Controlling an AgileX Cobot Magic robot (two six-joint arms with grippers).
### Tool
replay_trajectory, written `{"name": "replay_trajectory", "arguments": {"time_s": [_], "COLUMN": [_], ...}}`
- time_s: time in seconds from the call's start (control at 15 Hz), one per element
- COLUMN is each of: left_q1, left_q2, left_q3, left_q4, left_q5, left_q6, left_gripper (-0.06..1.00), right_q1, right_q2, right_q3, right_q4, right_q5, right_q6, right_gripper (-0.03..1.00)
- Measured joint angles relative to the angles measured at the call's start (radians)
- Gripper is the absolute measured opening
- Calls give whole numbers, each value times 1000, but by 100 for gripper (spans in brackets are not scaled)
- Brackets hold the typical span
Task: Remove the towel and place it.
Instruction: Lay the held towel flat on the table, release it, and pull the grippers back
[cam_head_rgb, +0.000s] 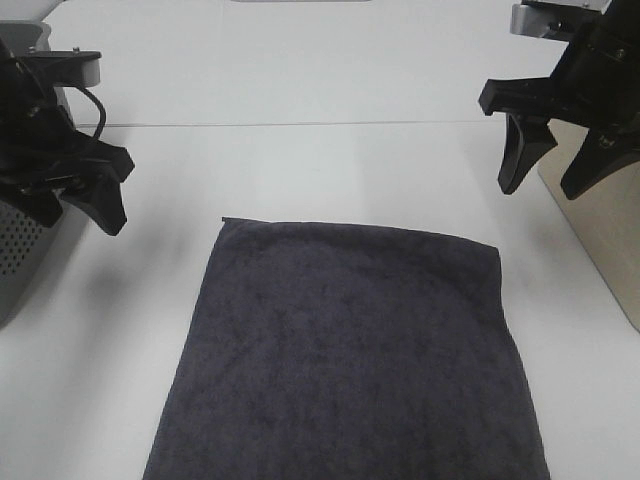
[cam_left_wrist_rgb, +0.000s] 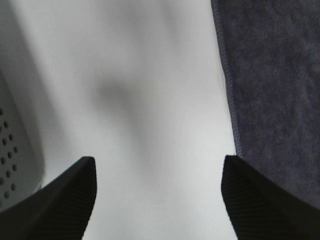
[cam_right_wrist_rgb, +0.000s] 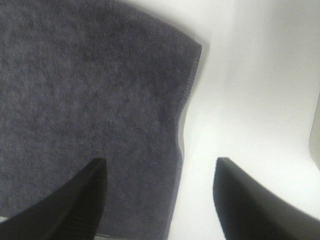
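The towel (cam_head_rgb: 350, 350), a dark charcoal terry-cloth rectangle, lies flat on the white table (cam_head_rgb: 330, 170) and runs off the near edge of the exterior view. My left gripper (cam_head_rgb: 82, 222) hovers open and empty to the left of the towel's far left corner. In the left wrist view, the left gripper (cam_left_wrist_rgb: 157, 160) is over bare table, with the towel's (cam_left_wrist_rgb: 275, 90) hemmed edge beside one finger. My right gripper (cam_head_rgb: 540, 192) hangs open and empty above and right of the far right corner. In the right wrist view, the right gripper (cam_right_wrist_rgb: 161, 161) straddles the towel's (cam_right_wrist_rgb: 90, 90) side edge.
A grey perforated basket (cam_head_rgb: 20, 260) stands at the left table edge, close behind the left arm, and its wall shows in the left wrist view (cam_left_wrist_rgb: 12, 155). A beige container (cam_head_rgb: 600, 230) stands at the right edge. Bare white table stretches behind the towel.
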Motion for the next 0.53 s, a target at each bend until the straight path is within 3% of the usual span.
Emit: {"name": "replay_trajectory", "arguments": {"time_s": [0.27,0.53], "left_q1": [6,6], "left_q2": [98,202], "left_q3": [-89,-165], "left_q4": [-15,-57], "left_q5": [-4,-4], "left_q6": [13,16], "left_gripper": [66,70], "right_q1": [-100,-100], "right_q2": [77,132], "right_q3": [-47,-48], "right_q4": [109,107], "right_q5": [16,9], "right_q6": [-61,-73], "right_gripper": [63,79]}}
